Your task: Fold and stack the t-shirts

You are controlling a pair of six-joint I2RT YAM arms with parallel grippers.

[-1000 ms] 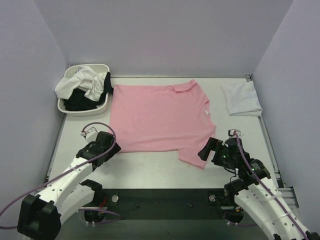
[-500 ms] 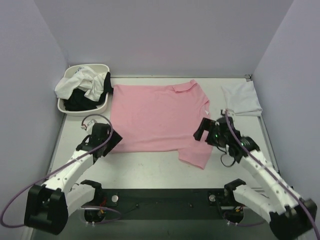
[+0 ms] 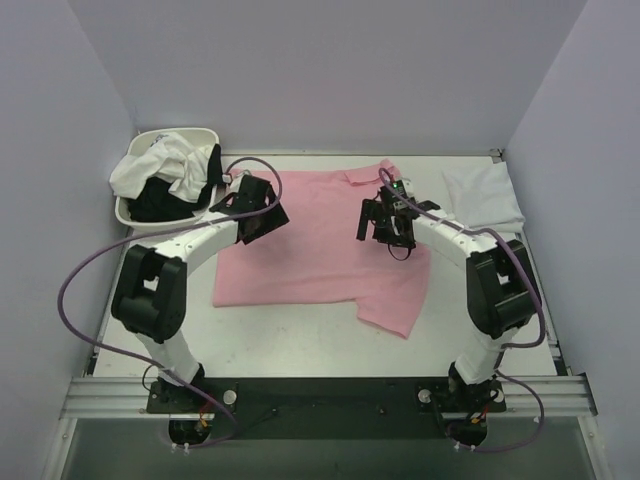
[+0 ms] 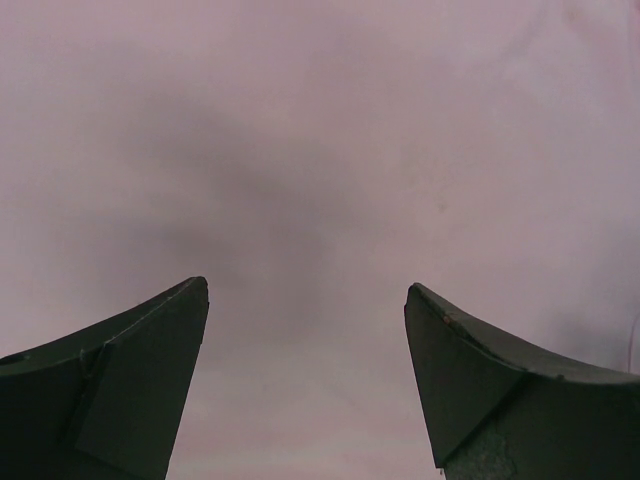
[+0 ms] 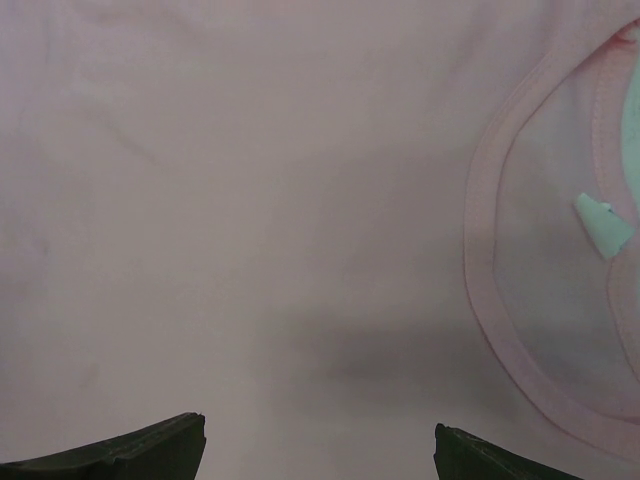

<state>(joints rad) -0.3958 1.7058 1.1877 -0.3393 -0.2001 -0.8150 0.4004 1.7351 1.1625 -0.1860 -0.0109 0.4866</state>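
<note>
Jaws spread wide on both arms, with nothing between them. Left gripper [image 3: 265, 214] over the far-left part of the pink t-shirt [image 3: 320, 255], toward the hem end. In the left wrist view, only plain pink cloth and a soft shadow under the fingers. Right gripper [image 3: 384, 230] over the chest, just beside the collar [image 5: 482, 260] and its small pale label [image 5: 603, 222]. Hard to tell from either wrist view whether resting on the cloth or hovering just above it.

Pink t-shirt spread flat across the middle of the table [image 3: 300, 345], neck toward the right, near sleeve poking out at the front, far sleeve seemingly turned in. At the far right, a folded white t-shirt [image 3: 484, 198], apart from the pink one. At the far left, a heap of white and black t-shirts [image 3: 160, 168] in the basin [image 3: 178, 223].

Probably lining up for a lengthwise fold. To do it well:
- Set both grippers on one line along the shirt.
- Take both layers of cloth, not just the top one.
- Close together, then lift only enough to clear the table.
- Carry across level, with the cloth taut between the two grips, to avoid a skewed crease.
- Stay off the thick collar band, likely to bunch.
</note>
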